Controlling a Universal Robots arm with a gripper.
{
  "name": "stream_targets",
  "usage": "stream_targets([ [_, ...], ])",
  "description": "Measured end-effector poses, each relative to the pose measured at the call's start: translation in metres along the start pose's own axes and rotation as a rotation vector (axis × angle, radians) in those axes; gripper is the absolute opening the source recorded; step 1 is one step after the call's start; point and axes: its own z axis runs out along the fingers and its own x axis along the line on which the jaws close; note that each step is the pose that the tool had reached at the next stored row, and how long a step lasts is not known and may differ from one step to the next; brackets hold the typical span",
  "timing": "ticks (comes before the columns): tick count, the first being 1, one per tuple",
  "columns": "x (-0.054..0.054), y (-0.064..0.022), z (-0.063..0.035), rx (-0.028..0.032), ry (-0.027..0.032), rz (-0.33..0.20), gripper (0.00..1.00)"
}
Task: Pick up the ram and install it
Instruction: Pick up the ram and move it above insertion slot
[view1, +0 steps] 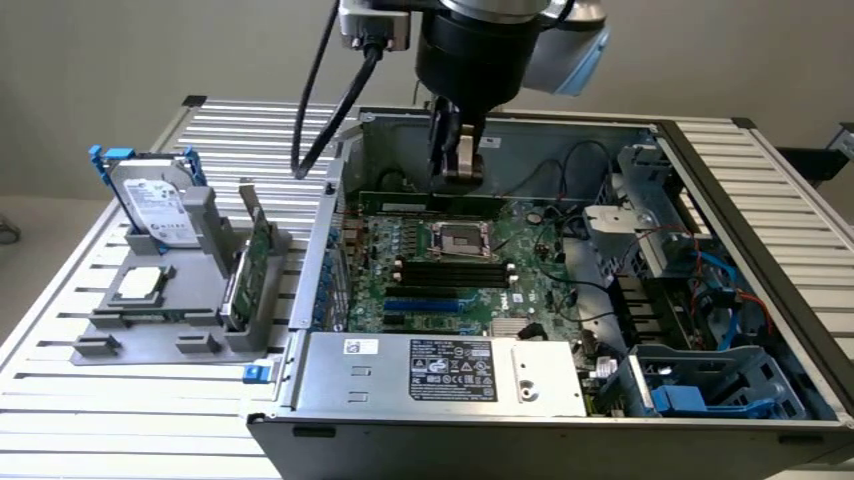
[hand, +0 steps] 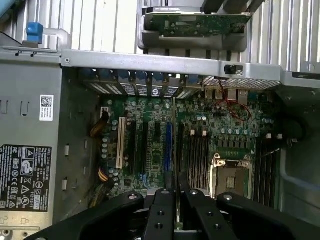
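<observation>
My gripper (view1: 458, 178) hangs inside the open computer case (view1: 310, 290), over the back part of the motherboard (view1: 441, 285). It is shut on the ram (view1: 424, 207), a long thin green stick held level below the fingers. In the wrist view the ram (hand: 174, 145) shows edge-on as a thin line running out from between the black fingers (hand: 161, 210), above the board and apart from it. The black memory slots (view1: 454, 270) (hand: 197, 155) lie beside the processor socket (view1: 462, 238) (hand: 230, 175).
A grey holder (view1: 147, 335) on the slatted table at the exterior view's left carries a hard drive (view1: 154, 205), a square silver processor (view1: 140, 283) and an expansion card (view1: 254, 265) (hand: 200, 24). The power supply (view1: 441, 370), cables (view1: 587, 300) and drive cages (view1: 707, 385) crowd the case.
</observation>
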Motion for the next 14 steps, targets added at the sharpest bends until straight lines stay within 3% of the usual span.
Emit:
stream_targets([
  [14, -0.012, -0.0311, 0.0209, 0.0003, -0.0006, 0.008, 0.14],
])
